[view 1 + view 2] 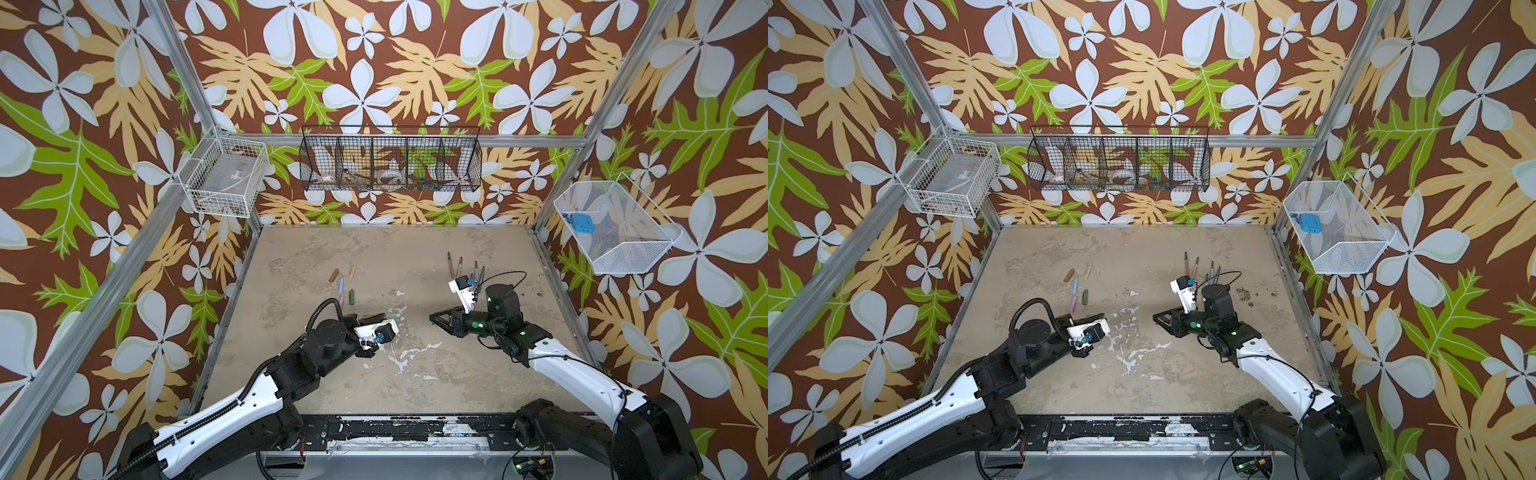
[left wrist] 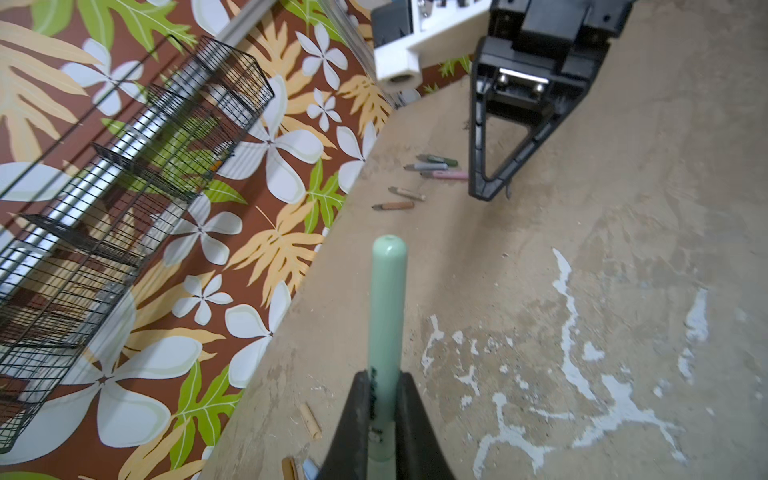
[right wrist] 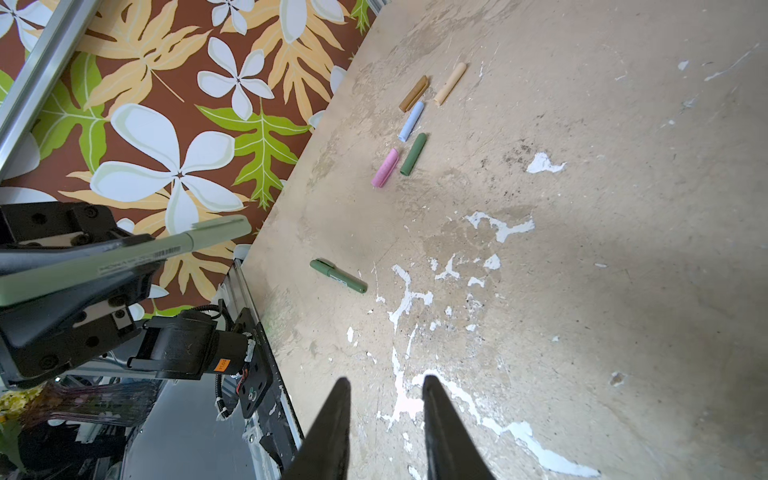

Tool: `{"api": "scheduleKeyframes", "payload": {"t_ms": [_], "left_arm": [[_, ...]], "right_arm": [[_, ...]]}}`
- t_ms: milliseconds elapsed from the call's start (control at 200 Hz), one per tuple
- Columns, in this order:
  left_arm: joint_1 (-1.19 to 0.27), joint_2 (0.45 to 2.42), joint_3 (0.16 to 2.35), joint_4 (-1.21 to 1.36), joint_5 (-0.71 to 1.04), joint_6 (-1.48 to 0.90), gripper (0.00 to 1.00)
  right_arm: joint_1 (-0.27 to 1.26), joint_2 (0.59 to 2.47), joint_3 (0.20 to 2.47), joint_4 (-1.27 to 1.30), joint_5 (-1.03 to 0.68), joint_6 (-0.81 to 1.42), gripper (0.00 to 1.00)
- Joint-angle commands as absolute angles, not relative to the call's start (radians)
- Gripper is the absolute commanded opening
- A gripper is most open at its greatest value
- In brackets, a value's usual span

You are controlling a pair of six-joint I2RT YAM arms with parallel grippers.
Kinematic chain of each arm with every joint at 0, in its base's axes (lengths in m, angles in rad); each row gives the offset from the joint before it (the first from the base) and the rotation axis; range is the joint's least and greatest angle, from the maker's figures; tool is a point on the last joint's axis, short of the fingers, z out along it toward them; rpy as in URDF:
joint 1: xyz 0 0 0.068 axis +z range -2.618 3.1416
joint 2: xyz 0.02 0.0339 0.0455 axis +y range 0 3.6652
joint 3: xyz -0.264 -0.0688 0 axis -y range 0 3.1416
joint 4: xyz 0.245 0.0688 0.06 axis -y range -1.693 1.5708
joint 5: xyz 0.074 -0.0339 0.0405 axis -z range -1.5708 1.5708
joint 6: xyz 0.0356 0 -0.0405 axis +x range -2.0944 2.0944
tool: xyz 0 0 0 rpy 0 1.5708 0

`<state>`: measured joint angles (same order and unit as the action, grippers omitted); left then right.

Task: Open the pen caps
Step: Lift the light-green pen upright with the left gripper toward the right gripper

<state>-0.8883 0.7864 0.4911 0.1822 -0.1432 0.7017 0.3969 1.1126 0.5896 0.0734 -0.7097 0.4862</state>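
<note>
Left wrist view, left tool (image 2: 385, 378) clamped on pale green pen (image 2: 388, 299), right tool (image 3: 387, 381) apart.

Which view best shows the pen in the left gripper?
Left wrist view: the pale green pen is close and sharp, clamped in the left gripper. Right wrist shows it side-on; both top views show only its tip.

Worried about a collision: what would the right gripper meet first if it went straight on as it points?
Likely the worn beige tabletop, short of the pink plastic pen cap; depth is unclear.
</note>
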Motion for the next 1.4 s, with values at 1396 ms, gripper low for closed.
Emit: {"api": "scheduleKeyframes", "payload": {"t_ms": [1396], "left_arm": [[-0.937,1.47,0.112,1.464,-0.124,0.804,0.01]], "right_arm": [[0.643,1.053,0.617,0.099,-0.539,0.349,0.42]]}}
